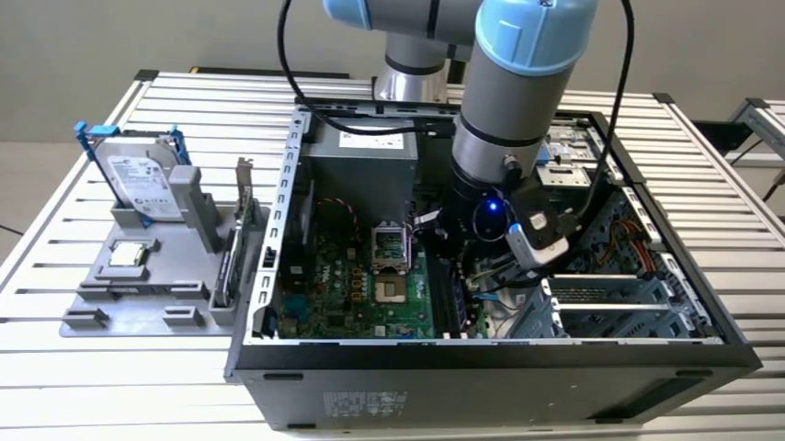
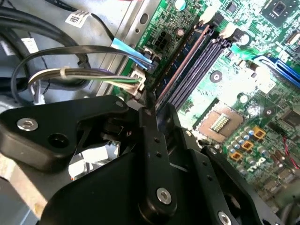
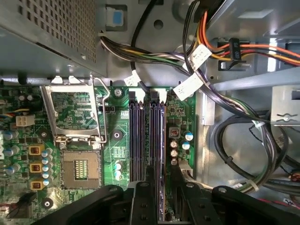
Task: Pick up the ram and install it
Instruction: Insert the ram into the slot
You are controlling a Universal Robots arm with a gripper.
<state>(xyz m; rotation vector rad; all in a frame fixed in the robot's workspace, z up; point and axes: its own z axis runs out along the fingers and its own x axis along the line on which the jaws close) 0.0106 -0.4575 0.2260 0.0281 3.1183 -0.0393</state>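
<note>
My gripper (image 2: 151, 105) is low inside the open computer case (image 1: 264, 276), right over the black memory slots (image 3: 140, 136) of the green motherboard (image 1: 356, 294). Its fingers stand open around a thin strip, the ram (image 2: 180, 65). Seen edge-on, the ram runs from the fingertips along the outermost slot, the one nearest the cable bundle. In the first wrist view the gripper (image 3: 157, 197) straddles the near end of the slots. In the exterior view the arm's wrist hides most of the gripper (image 1: 464, 266).
The open CPU socket (image 3: 82, 166) lies beside the slots. Cable bundles (image 3: 234, 140) crowd the other side, and the power supply (image 1: 362, 175) sits at the case's back. Outside, at the exterior view's left, a grey tray (image 1: 123, 303) holds a hard drive (image 1: 138, 175) and a green card (image 1: 242, 220).
</note>
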